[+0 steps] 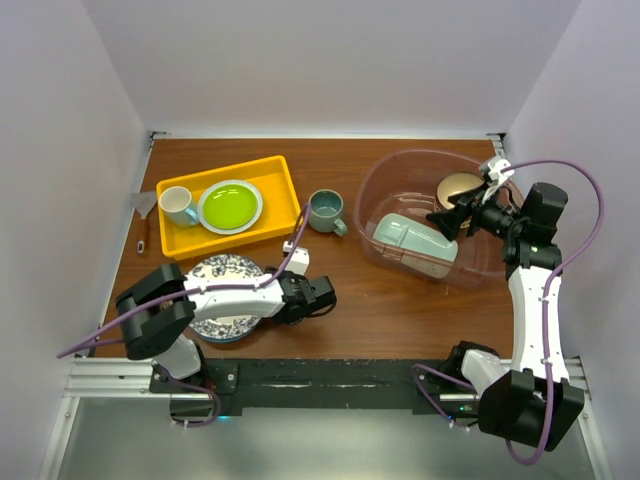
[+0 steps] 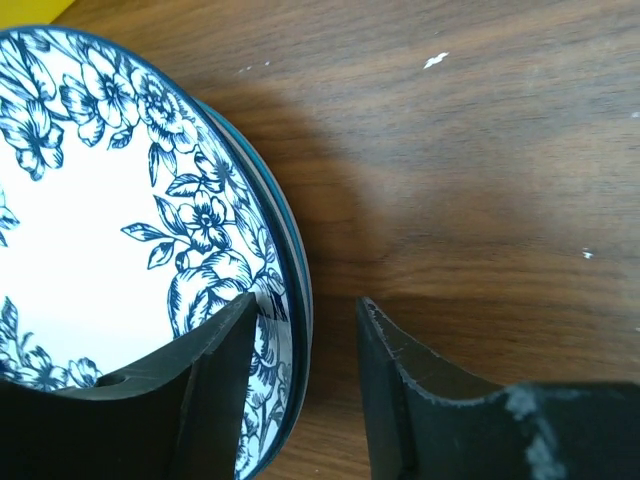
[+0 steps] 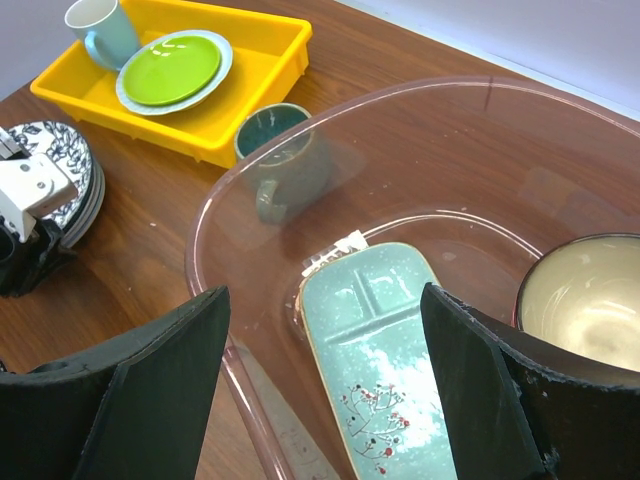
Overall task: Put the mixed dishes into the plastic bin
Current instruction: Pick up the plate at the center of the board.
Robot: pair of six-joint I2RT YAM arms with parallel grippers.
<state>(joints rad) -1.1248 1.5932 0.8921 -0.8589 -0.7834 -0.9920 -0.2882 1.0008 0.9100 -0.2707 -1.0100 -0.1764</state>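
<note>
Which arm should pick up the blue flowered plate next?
Left. The left gripper straddles the rim of the blue-patterned plate, jaws apart. The right gripper hangs open over the plastic bin, far from that plate.

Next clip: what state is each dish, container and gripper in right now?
Plastic bin: upright on the table, two dishes inside.
Mint-green tray: lying in the bin.
Tan bowl: in the bin, opening up.
Grey-green mug: upright on the table, outside the bin.
Blue-patterned plate: atop a stack on the table.
Yellow tray: holds a white mug and green plate.
Left gripper: jaws open, astride the plate's rim.
Right gripper: jaws open, empty, over the bin.
</note>
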